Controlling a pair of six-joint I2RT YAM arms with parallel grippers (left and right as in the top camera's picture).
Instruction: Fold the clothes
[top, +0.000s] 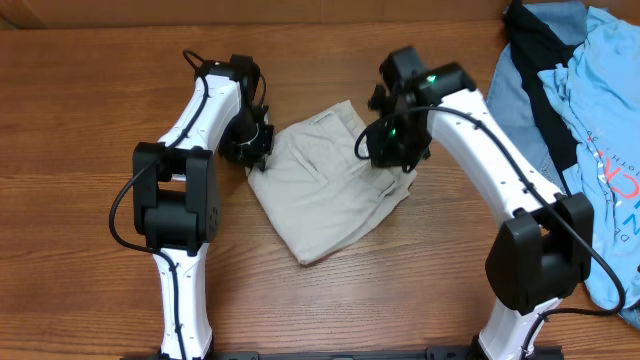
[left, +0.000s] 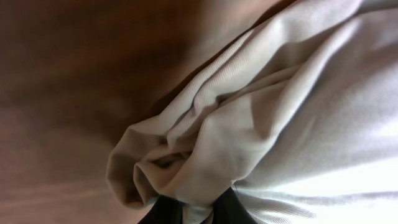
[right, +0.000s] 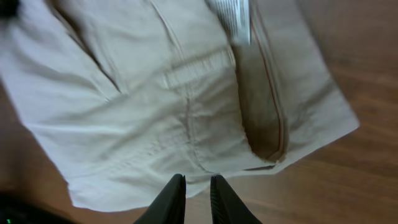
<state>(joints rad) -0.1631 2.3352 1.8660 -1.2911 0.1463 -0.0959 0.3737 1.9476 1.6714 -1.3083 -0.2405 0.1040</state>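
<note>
The clothes, a pair of beige shorts (top: 320, 185), lie folded into a rough square on the table's middle. My left gripper (top: 252, 150) is at their left edge. In the left wrist view it (left: 198, 208) is shut on a bunched fold of the shorts (left: 280, 124), with cloth pinched between the dark fingers. My right gripper (top: 392, 150) hovers over the shorts' upper right corner. In the right wrist view its fingers (right: 198, 182) stand a narrow gap apart with nothing between them, just off the hem of the shorts (right: 155, 106). A small white label (right: 233, 18) shows near the waistband.
A heap of blue and black garments (top: 580, 120) fills the table's right side, close behind the right arm. Bare wooden table (top: 80, 120) lies left and in front of the shorts.
</note>
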